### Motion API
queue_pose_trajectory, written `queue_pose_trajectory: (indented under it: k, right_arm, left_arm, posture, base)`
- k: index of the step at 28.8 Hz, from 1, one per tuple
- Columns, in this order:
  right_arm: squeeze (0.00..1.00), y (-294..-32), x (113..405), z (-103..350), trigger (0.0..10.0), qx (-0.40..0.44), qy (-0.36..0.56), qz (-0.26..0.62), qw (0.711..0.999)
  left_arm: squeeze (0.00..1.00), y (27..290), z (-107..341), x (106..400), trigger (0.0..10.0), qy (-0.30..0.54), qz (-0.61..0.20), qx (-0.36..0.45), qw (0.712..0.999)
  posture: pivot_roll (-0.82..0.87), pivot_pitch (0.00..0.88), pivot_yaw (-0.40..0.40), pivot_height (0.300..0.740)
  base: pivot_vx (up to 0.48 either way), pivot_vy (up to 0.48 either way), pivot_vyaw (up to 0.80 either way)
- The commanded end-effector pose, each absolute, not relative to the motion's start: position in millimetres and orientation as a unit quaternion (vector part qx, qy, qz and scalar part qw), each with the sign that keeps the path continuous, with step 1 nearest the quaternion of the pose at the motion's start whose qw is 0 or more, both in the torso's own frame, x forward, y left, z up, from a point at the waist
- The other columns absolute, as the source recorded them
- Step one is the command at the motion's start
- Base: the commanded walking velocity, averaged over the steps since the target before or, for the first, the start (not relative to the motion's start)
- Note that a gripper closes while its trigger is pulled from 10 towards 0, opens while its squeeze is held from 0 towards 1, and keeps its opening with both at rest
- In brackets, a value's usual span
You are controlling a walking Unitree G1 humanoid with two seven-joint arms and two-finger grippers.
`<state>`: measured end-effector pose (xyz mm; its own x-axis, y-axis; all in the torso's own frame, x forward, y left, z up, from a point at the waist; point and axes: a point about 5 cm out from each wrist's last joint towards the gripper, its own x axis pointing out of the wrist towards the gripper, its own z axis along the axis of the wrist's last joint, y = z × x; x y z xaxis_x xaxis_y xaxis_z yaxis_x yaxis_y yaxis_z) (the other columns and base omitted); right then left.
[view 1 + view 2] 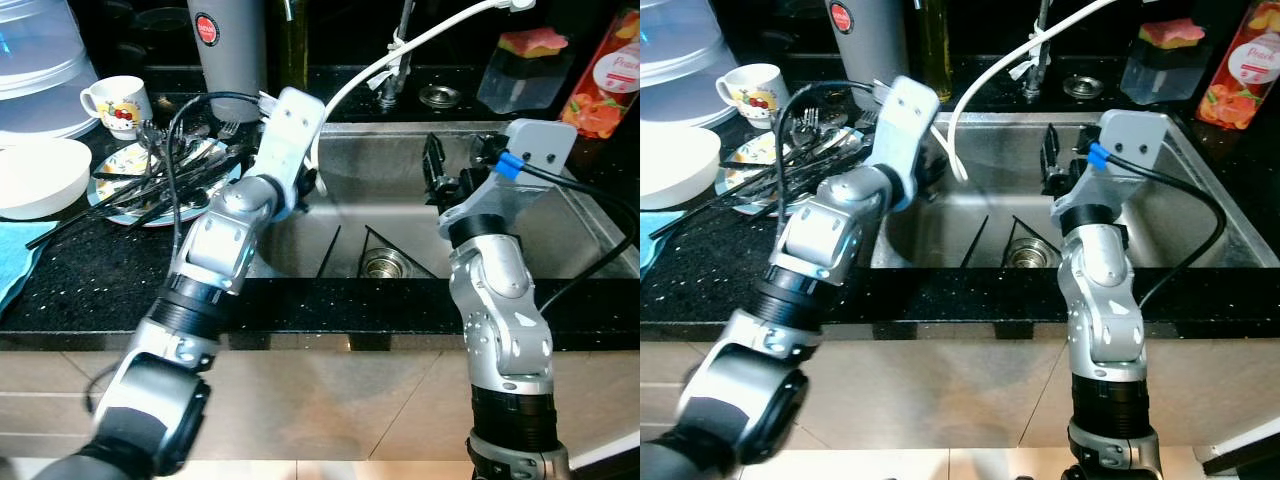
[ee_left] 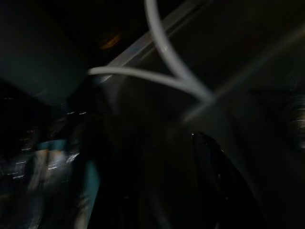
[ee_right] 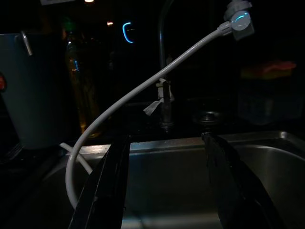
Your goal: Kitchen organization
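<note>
Right gripper (image 3: 164, 191) spread empty over sink (image 1: 400, 180); left gripper's state impossible to tell beside hose (image 1: 350, 75). Cutlery (image 1: 165, 175) heaped on plate (image 1: 120, 160) at left. Risk: snagging hose, toppling pile.

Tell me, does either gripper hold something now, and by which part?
The right gripper is open over the sink and holds nothing. The left gripper sits at the sink's left edge; its wrist view is too dark and blurred to tell.

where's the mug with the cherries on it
In the head views the cherry mug stands on the black counter at the far left, behind the plate of cutlery, beside the grey canister.
</note>
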<state>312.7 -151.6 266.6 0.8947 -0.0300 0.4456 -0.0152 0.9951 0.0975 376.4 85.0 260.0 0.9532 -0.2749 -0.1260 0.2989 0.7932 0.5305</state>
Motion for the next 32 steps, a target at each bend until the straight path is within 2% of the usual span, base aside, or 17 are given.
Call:
queue_pose_trajectory:
  k: [1, 3, 4, 8, 20, 21, 22, 23, 25, 27, 28, 32]
  right_arm:
    - [0.0, -149.1, 311.2, 267.2, 10.0, 0.049, -0.232, 0.003, 0.971]
    - [0.0, -149.0, 311.4, 267.1, 10.0, 0.049, -0.232, 0.004, 0.971]
    - [0.0, -148.7, 312.2, 267.5, 10.0, 0.05, -0.233, 0.004, 0.971]
    - [0.0, -148.0, 313.0, 267.6, 10.0, 0.05, -0.233, 0.005, 0.971]
    - [0.0, -146.2, 313.4, 267.4, 10.0, 0.052, -0.232, 0.008, 0.971]
    - [0.0, -146.2, 313.4, 267.5, 10.0, 0.052, -0.232, 0.008, 0.971]
    - [0.0, -146.6, 313.4, 267.6, 10.0, 0.052, -0.232, 0.008, 0.971]
    - [0.0, -146.7, 313.3, 267.5, 10.0, 0.051, -0.232, 0.008, 0.971]
    - [0.0, -146.9, 313.3, 267.4, 10.0, 0.051, -0.232, 0.008, 0.971]
    - [0.0, -147.0, 313.4, 267.0, 10.0, 0.052, -0.231, 0.007, 0.972]
    - [0.0, -146.8, 313.5, 266.9, 10.0, 0.053, -0.231, 0.007, 0.972]
    - [0.0, -145.7, 314.0, 266.8, 10.0, 0.053, -0.23, 0.01, 0.972]
  left_arm:
    - [0.0, 96.3, 254.4, 380.1, 10.0, 0.036, -0.112, 0.325, 0.938]
    - [0.0, 100.5, 255.1, 382.4, 10.0, 0.037, -0.097, 0.332, 0.938]
    - [0.0, 108.4, 258.0, 387.2, 10.0, 0.032, -0.069, 0.364, 0.928]
    - [0.0, 117.1, 256.7, 392.2, 10.0, 0.046, -0.051, 0.393, 0.917]
    - [0.0, 130.5, 266.0, 400.4, 10.0, 0.052, -0.009, 0.398, 0.916]
    - [0.0, 132.3, 267.9, 401.5, 9.9, 0.049, -0.002, 0.403, 0.914]
    - [0.0, 134.7, 269.4, 402.8, 8.8, 0.047, 0.003, 0.408, 0.912]
    - [0.0, 136.7, 269.8, 403.2, 8.7, 0.046, 0.008, 0.414, 0.909]
    - [0.0, 138.0, 269.9, 403.4, 8.7, 0.046, 0.01, 0.417, 0.908]
    - [0.0, 142.1, 265.5, 403.8, 9.8, 0.062, 0.007, 0.42, 0.905]
    - [0.0, 143.5, 262.6, 403.8, 10.0, 0.07, 0.003, 0.421, 0.904]
    - [0.0, 142.6, 246.3, 400.7, 10.0, 0.104, -0.038, 0.435, 0.893]
  posture:
    - [0.05, 0.089, 0.034, 0.74]
    - [0.05, 0.087, 0.033, 0.74]
    - [0.05, 0.086, 0.033, 0.74]
    - [0.06, 0.083, 0.036, 0.74]
    - [0.05, 0.085, 0.033, 0.74]
    - [0.05, 0.084, 0.033, 0.74]
    - [0.05, 0.083, 0.033, 0.74]
    - [0.05, 0.086, 0.035, 0.74]
    - [0.05, 0.086, 0.035, 0.74]
    - [0.05, 0.086, 0.035, 0.74]
    - [0.05, 0.086, 0.035, 0.74]
    - [0.06, 0.09, 0.032, 0.74]
  base:
    - [0.0, 0.0, 0.0]
    - [0.0, 0.0, 0.0]
    - [0.0, 0.0, 0.0]
    - [0.0, 0.0, 0.0]
    - [0.0, 0.0, 0.0]
    - [0.0, 0.0, 0.0]
    - [0.0, 0.0, 0.0]
    - [0.0, 0.0, 0.0]
    - [0.0, 0.0, 0.0]
    - [0.0, 0.0, 0.0]
    - [0.0, 0.0, 0.0]
    - [0.0, 0.0, 0.0]
